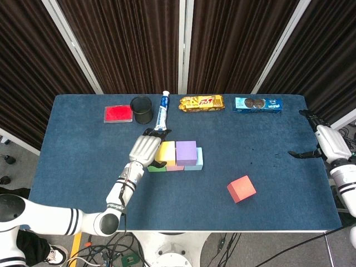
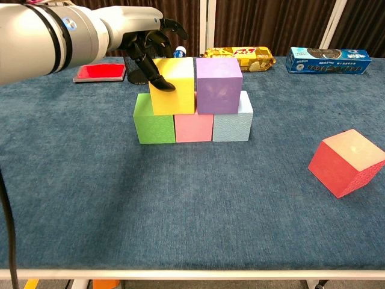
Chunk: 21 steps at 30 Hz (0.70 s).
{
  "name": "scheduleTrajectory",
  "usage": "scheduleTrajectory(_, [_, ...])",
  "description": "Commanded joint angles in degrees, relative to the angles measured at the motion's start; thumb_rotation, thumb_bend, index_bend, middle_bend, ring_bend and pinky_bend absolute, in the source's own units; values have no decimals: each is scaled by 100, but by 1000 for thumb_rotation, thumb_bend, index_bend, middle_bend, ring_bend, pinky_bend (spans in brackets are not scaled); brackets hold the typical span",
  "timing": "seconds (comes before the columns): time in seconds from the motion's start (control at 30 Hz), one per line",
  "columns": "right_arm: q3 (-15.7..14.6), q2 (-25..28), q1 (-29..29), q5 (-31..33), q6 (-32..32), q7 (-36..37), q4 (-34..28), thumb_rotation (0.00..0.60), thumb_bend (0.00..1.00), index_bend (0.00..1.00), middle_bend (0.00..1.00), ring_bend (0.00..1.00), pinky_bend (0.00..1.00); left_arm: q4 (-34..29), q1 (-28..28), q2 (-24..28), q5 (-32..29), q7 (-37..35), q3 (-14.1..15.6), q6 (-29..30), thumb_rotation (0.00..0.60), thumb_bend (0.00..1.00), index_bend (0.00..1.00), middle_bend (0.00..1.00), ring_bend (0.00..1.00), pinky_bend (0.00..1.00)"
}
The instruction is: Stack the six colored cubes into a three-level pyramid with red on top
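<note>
In the head view the left robot hand (image 1: 146, 149) covers most of the green cube (image 1: 153, 167), so only a small strip of it shows at the lower left of the block group. The chest view shows this cube (image 2: 154, 120) fully. The pink cube (image 2: 194, 126) is also mostly hidden from above by the yellow cube (image 1: 166, 151) and the purple cube (image 1: 186, 151) that sit on the bottom row.

The left robot hand (image 2: 144, 37), in the upper left of the chest view, holds the yellow cube (image 2: 174, 86): the thumb lies on its front face and the other fingers reach behind its back. This cube rests on the green and pink cubes, touching the purple cube (image 2: 219, 85) on its right. The light blue cube (image 2: 233, 123) closes the bottom row.

The red cube (image 2: 347, 162) lies alone on the tabletop (image 2: 180, 205), tilted, at the right of the frame, well apart from the stack.

The right robot hand (image 1: 321, 140) is at the far right edge of the head view, over the tabletop edge, with fingers apart and holding nothing. It does not appear in the chest view.
</note>
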Motion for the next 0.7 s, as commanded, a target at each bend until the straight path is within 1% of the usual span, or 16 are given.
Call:
scheduleTrajectory(0.03, [-3, -1, 3, -1, -4, -8, -2, 600, 0, 0, 0, 0, 0, 16, 6, -3, 22, -21, 16, -14, 600, 260, 107, 604, 186, 93])
scheduleTrajectory(0.37, [-8, -25, 17, 18, -29, -29, 9, 600, 0, 0, 0, 0, 0, 61, 3, -44, -10, -38, 36, -29, 600, 260, 107, 603, 185, 93])
scheduleTrajectory(0.47, [-8, -21, 19, 18, -40, -21, 14, 600, 1, 0, 0, 0, 0, 40, 7, -50, -26, -23, 63, -28, 600, 260, 107, 586, 186, 93])
scheduleTrajectory(0.53, [-7, -16, 16, 16, -37, -14, 9, 600, 1, 0, 0, 0, 0, 23, 11, -47, -31, -42, 65, -54, 600, 260, 104, 556, 185, 92])
scheduleTrajectory(0.7, [-11, -15, 5, 17, -31, -3, 16, 600, 0, 0, 0, 0, 0, -9, 6, 0, -38, -66, 70, -134, 600, 257, 100, 395, 185, 89])
